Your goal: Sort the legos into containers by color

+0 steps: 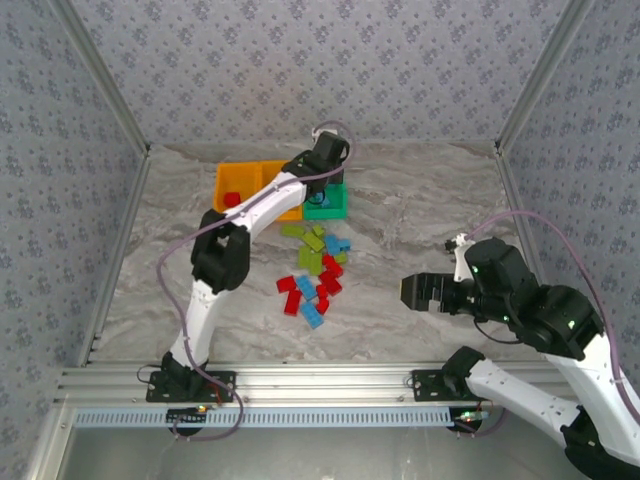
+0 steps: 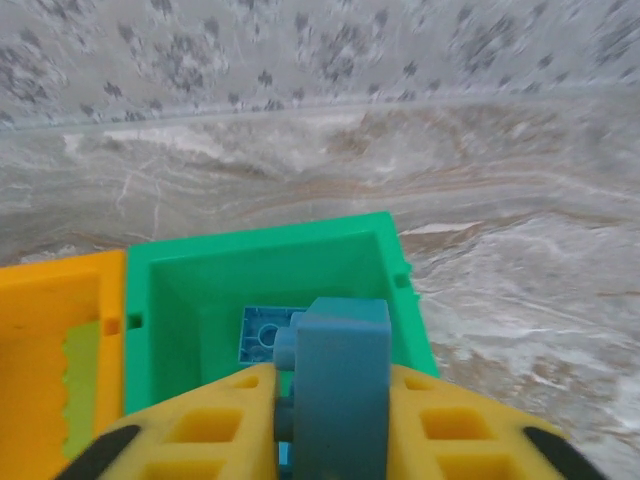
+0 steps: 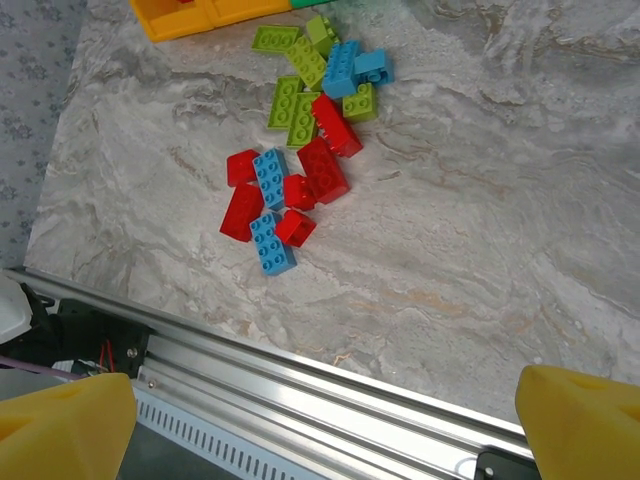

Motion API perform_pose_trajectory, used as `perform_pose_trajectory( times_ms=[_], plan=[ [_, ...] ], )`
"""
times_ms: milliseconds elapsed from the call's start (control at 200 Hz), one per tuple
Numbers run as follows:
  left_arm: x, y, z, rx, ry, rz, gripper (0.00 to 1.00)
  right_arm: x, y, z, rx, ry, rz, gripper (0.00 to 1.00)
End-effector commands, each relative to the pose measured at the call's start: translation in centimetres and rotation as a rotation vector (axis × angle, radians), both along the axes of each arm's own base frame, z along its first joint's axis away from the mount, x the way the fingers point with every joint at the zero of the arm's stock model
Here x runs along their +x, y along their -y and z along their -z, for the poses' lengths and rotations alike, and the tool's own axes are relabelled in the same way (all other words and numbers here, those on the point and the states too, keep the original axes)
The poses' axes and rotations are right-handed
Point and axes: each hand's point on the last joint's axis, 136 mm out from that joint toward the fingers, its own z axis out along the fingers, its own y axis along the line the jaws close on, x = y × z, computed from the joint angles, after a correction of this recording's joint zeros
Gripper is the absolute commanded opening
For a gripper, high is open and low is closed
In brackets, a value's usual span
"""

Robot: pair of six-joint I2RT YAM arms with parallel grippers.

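My left gripper (image 2: 335, 405) is shut on a light blue lego (image 2: 340, 370) and holds it over the green container (image 2: 260, 235), where another blue lego (image 2: 262, 335) lies on the floor. From above, the left gripper (image 1: 325, 192) hangs over the green container (image 1: 338, 210), beside two orange containers (image 1: 245, 182). One holds a red lego (image 1: 232, 200), the other a lime green lego (image 2: 80, 390). Several loose red, blue and green legos (image 1: 315, 270) (image 3: 300, 150) lie mid-table. My right gripper (image 1: 415, 292) (image 3: 325, 430) is open with nothing in it, right of the pile.
An aluminium rail (image 1: 320, 385) (image 3: 300, 380) runs along the near table edge below the right gripper. Patterned walls close the table at the back and sides. Bare marbled tabletop (image 1: 430, 210) lies to the right of the containers.
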Motion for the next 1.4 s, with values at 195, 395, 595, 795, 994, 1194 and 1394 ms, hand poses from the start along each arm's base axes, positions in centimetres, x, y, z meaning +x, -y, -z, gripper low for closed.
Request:
perform_pose_trajectory(
  times_ms=[195, 395, 595, 795, 994, 1194, 1394],
  plan=[
    [-1.2, 0.5, -8.0, -0.083, 0.102, 0.092, 0.42, -0.4, 0.9, 0.0, 0.006, -0.007, 0.048, 1.0],
    [-9.5, -1.4, -14.6, -0.159, 0.168, 0.224, 0.4, 1.4, -1.2, 0.8, 0.038, -0.017, 0.039, 1.0],
    [-23.3, -4.7, -17.6, -0.002, 0.262, 0.551, 0.45, 4.5, -6.1, 5.4, 0.017, -0.101, -0.039, 1.0],
    [-34.7, -9.6, -12.3, 0.217, 0.202, 0.882, 0.55, 7.8, -10.2, 11.2, -0.062, -0.177, -0.08, 1.0],
    [-37.8, -12.9, -8.4, 0.232, 0.258, 0.917, 0.61, 11.0, -12.9, 16.3, -0.063, -0.22, -0.018, 1.0],
    [-37.6, -12.3, -6.1, 0.256, 0.275, 0.952, 0.99, 12.6, -14.5, 20.9, -0.093, -0.276, 0.059, 1.0],
    [-37.4, -11.4, -4.9, 0.293, 0.29, 1.001, 0.99, 13.3, -16.3, 24.4, -0.195, -0.307, 0.033, 1.0]
  ],
)
